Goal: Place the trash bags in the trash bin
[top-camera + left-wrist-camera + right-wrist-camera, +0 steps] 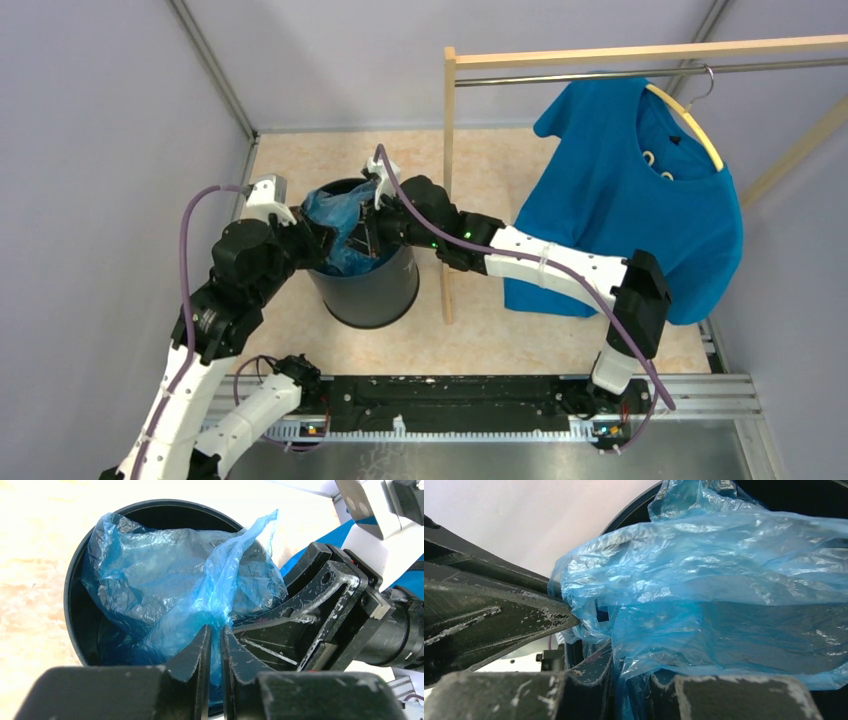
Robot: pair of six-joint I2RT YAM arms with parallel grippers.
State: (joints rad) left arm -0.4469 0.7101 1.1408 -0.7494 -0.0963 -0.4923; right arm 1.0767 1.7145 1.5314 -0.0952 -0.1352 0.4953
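Note:
The black round trash bin [372, 290] stands on the floor between my two arms. The translucent light-blue trash bag [338, 222] sits bunched in its mouth, part of it above the rim. My left gripper [322, 243] is at the bin's left rim, shut on a fold of the bag [165, 580]; the film shows pinched between its jaws [216, 632]. My right gripper [372, 232] reaches in from the right and is shut on the bag's edge [704, 590], low in its own view [634, 680]. The two grippers are close together over the bin's rim [74, 580].
A blue T-shirt [620, 200] hangs on a hanger from a wooden rack. The rack's upright post [447, 200] stands just right of the bin, next to my right forearm. Grey walls close in the left, back and right sides. A metal rail [450, 395] runs along the near edge.

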